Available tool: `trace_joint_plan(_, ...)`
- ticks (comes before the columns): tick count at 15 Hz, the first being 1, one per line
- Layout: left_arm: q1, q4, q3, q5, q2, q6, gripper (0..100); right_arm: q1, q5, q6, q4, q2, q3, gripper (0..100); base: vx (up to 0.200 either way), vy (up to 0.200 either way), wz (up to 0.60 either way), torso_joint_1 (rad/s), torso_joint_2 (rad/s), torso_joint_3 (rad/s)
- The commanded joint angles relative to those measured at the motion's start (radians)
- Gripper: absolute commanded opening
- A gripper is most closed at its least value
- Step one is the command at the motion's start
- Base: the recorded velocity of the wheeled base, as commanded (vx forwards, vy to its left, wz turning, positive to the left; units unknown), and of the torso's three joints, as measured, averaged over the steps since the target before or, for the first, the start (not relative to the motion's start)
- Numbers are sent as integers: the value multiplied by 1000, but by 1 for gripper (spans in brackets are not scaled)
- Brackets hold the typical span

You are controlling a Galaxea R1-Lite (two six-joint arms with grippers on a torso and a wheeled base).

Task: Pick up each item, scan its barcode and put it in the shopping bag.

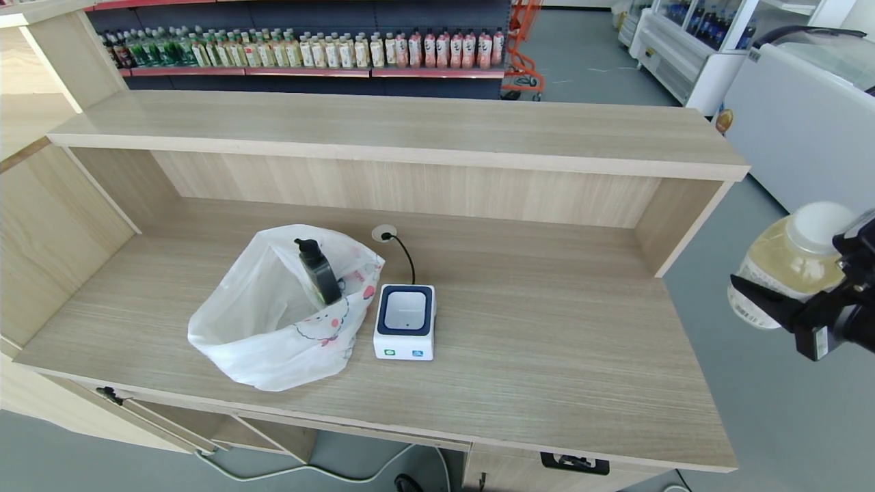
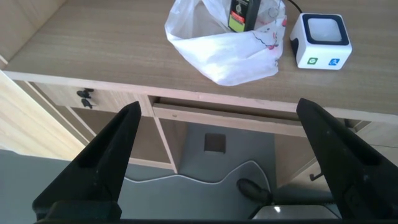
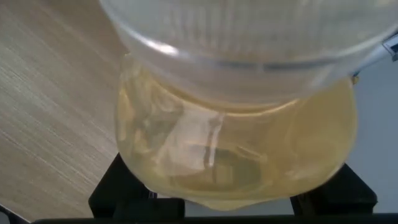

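**Bottle** [image 1: 786,253]: clear, filled with pale yellow liquid, white cap. It is clamped between the fingers of the right pincer [image 1: 800,280] and held in the air past the right end of the table [image 1: 547,342], well apart from the scanner.

**Scanner** [image 1: 405,321]: white box with a dark-rimmed window facing up, set on the table just beside the shopping bag.

**Shopping bag** [image 1: 273,342]: white plastic, mouth open. One dark pump bottle [image 1: 319,273] is already lodged inside.

**Left pincer** [image 2: 219,107]: spread wide, nothing held, kept in front of the table's near edge.

**Step in hand:** the bottle is judged picked up and not yet scanned.

**Next move:** the bottle is to be carried over the scanner window with its label turned down. Where the barcode lies cannot be told. The bottle is then to be lowered into the bag's mouth, clear of the pump bottle.
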Motion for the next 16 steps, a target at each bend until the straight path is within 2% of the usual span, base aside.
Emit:
trace_joint_plan(1,0,0,0,0,0,0,100,-7,2,-2,-10,25,18,0,0,0,0,0,0,0)
trace_joint_plan(7,0,0,0,0,0,3,100,-2,96,0,-16,-20,12,0,0,0,0,0,0,0)
trace_joint_plan(14,0,0,0,0,0,2,100,16,260,41,-17,9,-83,0,0,200,0,4,4,1)
trace_joint_plan(16,0,0,0,0,0,2,100,32,304,41,-57,58,-86,0,0,200,0,0,2,2)
